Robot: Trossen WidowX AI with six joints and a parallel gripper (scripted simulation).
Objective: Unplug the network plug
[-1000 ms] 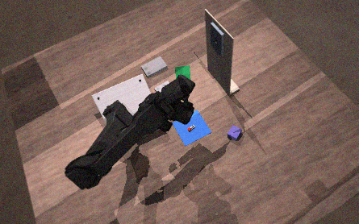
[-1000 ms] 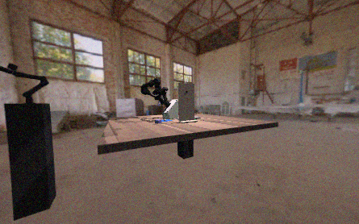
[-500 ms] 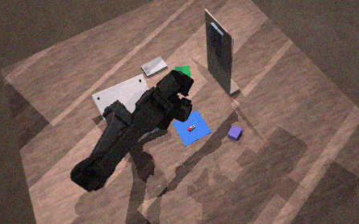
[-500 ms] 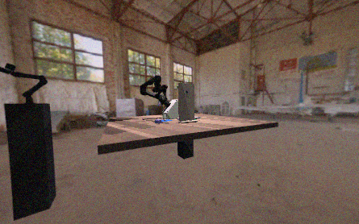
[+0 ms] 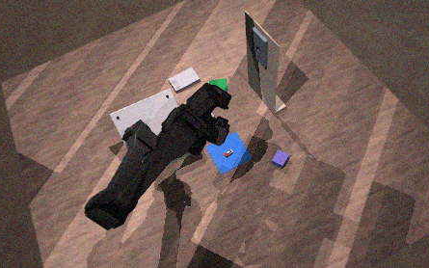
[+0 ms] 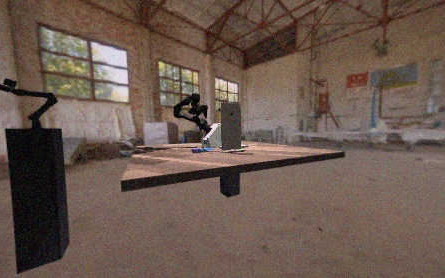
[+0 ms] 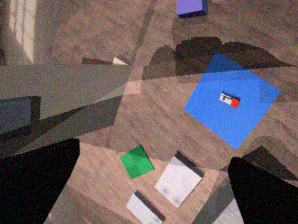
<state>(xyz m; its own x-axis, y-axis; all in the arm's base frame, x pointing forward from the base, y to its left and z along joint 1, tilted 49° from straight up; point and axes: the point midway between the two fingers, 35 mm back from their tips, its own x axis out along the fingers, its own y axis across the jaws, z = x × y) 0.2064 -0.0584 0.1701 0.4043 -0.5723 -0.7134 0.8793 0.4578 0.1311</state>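
Network plug (image 5: pixel 228 152) lying flat on the blue marked square (image 5: pixel 236 159), near its middle, small and red-and-white, touched by nothing. Same seen from the wrist view: plug (image 7: pixel 229 100) resting inside the blue square (image 7: pixel 220 112), at about 3 o'clock from the view's centre.

Gripper (image 5: pixel 219 126) spread nearly to its widest, holding nothing, raised off the counter (image 5: pixel 342 145) and sitting at roughly 11 o'clock from the plug in the top view. Fingers showing as two dark wedges far apart at the lower corners of the wrist view, with only counter and small objects between them.

Upright panel (image 5: pixel 261 63) standing at about 1 o'clock from the square, well apart from it, with a darker socket plate (image 5: pixel 260 47) on its face; whether the socket holds anything too small to tell, though the plug lies plainly on the square.

Purple cube (image 5: pixel 280 158) just beside the square at 3 o'clock. Green block (image 5: pixel 219 84) at 12 o'clock from the gripper, partly hidden by the arm (image 5: pixel 145 164). Small grey plate (image 5: pixel 184 79) beside the green block at 9 o'clock, larger white plate (image 5: pixel 145 112) under the arm's base.
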